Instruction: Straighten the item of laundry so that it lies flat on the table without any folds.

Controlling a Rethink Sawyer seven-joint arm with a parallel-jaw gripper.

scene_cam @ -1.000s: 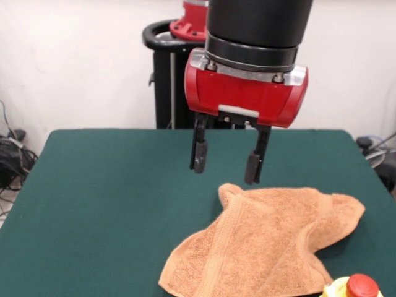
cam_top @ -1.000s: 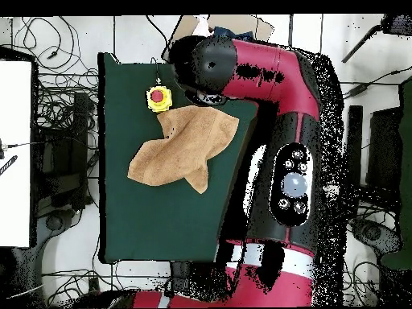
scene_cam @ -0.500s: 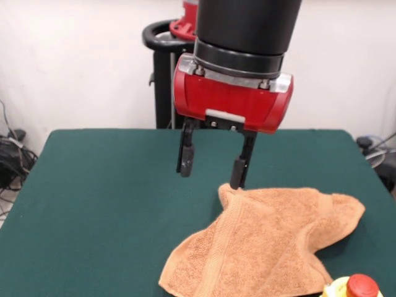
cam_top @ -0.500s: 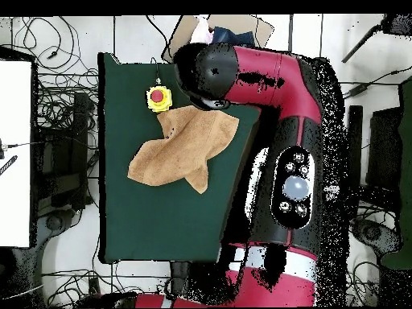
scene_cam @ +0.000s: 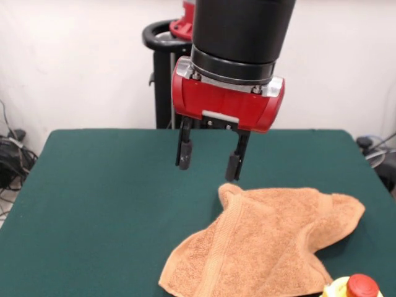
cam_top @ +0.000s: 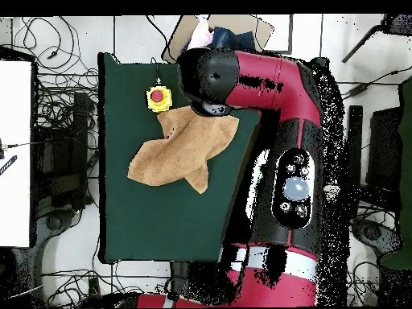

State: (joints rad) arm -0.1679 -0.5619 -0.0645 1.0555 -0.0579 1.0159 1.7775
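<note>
Towel (scene_cam: 266,244) lying crumpled on the green bench (scene_cam: 105,198)
Gripper (scene_cam: 208,159) is hanging released above it; cables (scene_cam: 13,154) are trailing by the white wall.

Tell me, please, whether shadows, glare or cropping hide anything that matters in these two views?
Front view: even light, no glare; the towel casts a soft shadow on the table; the open tool is sharp; the yellow and red button is cropped at the bottom edge. Overhead view: the arm covers the tool and the towel's nearest corner.
</note>
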